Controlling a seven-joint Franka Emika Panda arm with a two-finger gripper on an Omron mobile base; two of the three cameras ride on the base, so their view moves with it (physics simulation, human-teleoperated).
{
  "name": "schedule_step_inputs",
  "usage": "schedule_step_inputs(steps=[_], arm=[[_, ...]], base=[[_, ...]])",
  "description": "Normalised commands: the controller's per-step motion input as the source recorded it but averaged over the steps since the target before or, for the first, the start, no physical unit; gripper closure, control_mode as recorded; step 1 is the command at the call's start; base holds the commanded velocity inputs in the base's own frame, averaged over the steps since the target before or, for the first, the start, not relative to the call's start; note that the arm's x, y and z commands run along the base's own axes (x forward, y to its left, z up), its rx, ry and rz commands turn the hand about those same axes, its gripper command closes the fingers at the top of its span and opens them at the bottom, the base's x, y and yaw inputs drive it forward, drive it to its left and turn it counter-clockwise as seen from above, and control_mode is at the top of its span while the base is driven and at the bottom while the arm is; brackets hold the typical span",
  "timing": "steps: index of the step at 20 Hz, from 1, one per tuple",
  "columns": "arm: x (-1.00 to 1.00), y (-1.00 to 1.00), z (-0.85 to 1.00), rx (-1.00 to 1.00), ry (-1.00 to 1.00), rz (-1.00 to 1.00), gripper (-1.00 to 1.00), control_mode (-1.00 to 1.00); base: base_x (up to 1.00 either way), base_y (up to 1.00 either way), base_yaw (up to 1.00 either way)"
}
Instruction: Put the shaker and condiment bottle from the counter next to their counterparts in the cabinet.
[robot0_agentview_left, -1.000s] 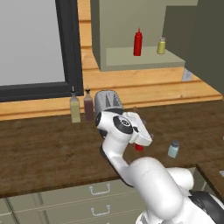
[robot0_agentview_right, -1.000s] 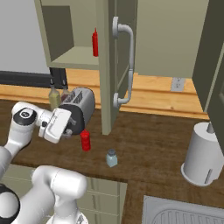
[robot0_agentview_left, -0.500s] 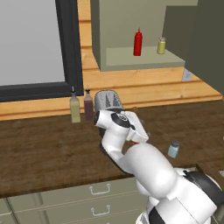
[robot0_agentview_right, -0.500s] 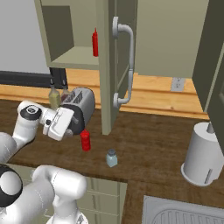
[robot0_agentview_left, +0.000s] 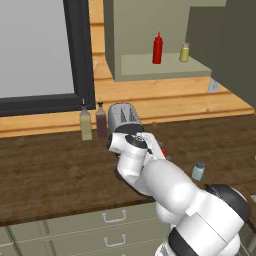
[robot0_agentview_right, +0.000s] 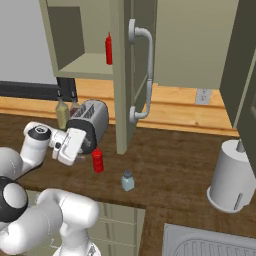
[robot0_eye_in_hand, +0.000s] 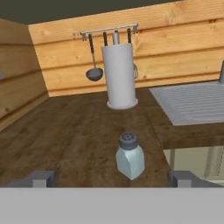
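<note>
swung lower, arm (robot0_agentview_left: 150, 170) overhangs the dark wood counter (robot0_agentview_left: 50, 170).

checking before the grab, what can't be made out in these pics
- Left base view: short red bottle mostly hidden behind the arm; only a sliver shows.
- Right base view: yellowish shaker in the cabinet hidden by the open door.
- Hand view: tool fingertips cut off at the bottom; the shaker stands well beyond them, untouched.

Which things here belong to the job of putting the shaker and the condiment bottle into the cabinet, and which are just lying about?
Part of the job:
- shaker
- condiment bottle
- tall red bottle and yellowish-green shaker, the counterparts
- cabinet
- counter
- pincer, open

Just lying about:
- toaster
- olive bottle and dark brown bottle
- paper towel roll
- ladle
- sink
</note>
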Motion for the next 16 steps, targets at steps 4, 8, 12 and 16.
schedule_step_inputs(steps=[4,8,12,16], arm=[[0.33,0.0,0.0,0.0,0.0,0.0,-1.0,-1.0],[0.18,0.0,-0.17,0.0,0.0,0.0,-1.0,-1.0],[0.11,0.0,-0.27,0.0,0.0,0.0,-1.0,-1.0],[0.19,0.0,-0.13,0.0,0.0,0.0,-1.0,-1.0]], base=[[0.0,0.0,0.0],[0.0,0.0,0.0],[0.0,0.0,0.0],[0.0,0.0,0.0]])
